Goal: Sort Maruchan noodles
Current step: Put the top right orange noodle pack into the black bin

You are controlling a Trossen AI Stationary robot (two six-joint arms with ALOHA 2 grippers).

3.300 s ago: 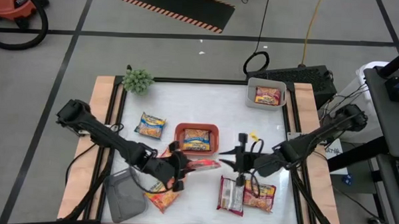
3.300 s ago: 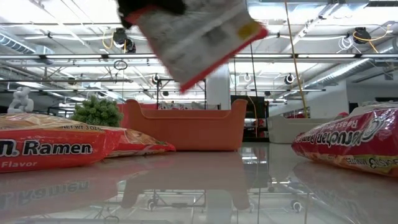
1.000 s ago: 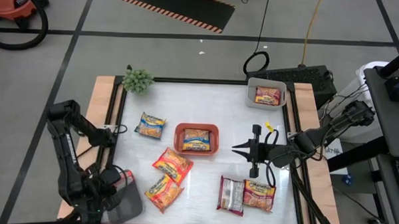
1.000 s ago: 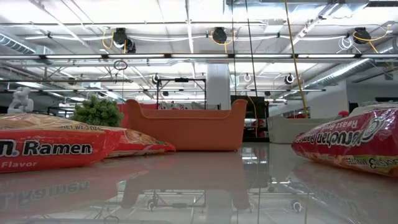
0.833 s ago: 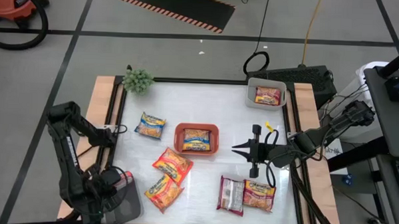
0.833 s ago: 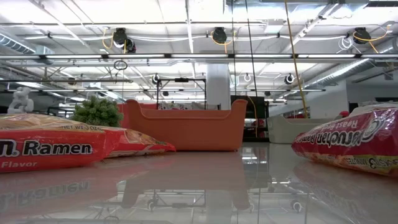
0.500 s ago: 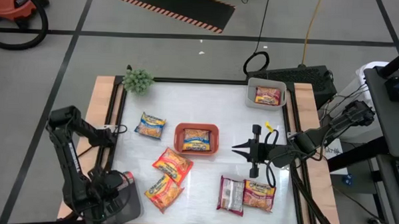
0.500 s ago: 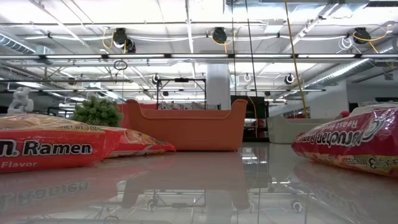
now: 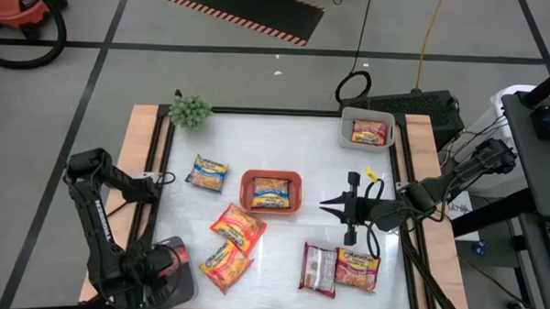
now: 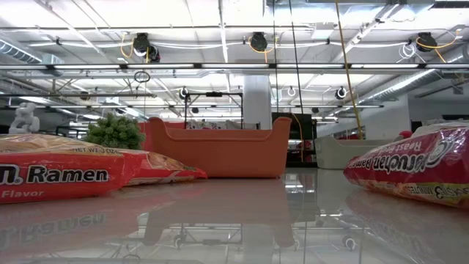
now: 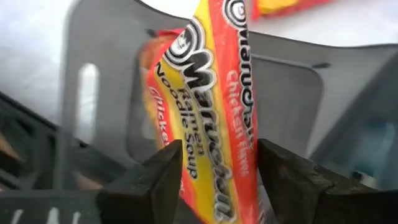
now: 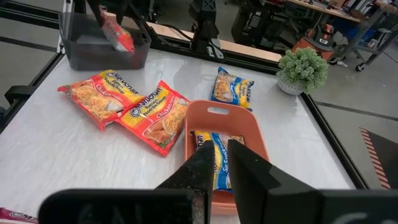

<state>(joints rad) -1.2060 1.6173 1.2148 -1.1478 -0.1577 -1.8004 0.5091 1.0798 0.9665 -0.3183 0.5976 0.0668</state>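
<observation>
My left gripper [image 9: 166, 261] is at the near left corner, over the grey tray [image 9: 180, 287], part open around an orange-yellow Maruchan chicken packet [image 11: 211, 124]. Two more orange packets [image 9: 238, 228] [image 9: 221, 263] lie flat beside that tray. A blue-yellow packet [image 9: 206, 172] lies on the table, and another [image 9: 271, 193] lies in the red tray [image 9: 246, 181]. A white-backed packet [image 9: 319, 269] and a pink one [image 9: 356, 269] lie near the front, and a third pink one [image 9: 369, 132] sits in the far clear tray. My right gripper [image 9: 326, 209] hovers shut right of the red tray. My left gripper pinches the orange-yellow packet between its two fingers [image 11: 149, 186], holding it near one end [image 11: 214, 180]. It comes from above, pointing down. The packet hangs on edge below the fingers into the grey tray [image 12: 118, 34]. Whether its lower end touches the tray floor I cannot tell.
A small potted plant [image 9: 190, 110] stands at the far left corner. The clear tray [image 9: 350, 120] sits at the far right corner. Bare white tabletop lies between the red tray and the far edge. In the low view, packets [image 10: 51, 176] [image 10: 410, 172] flank the red tray [image 10: 216, 150].
My left gripper, now wider open around the packet, has moved a long way, from the middle of the table to the near left corner, over the grey tray. My right arm has drawn back a little to the right.
</observation>
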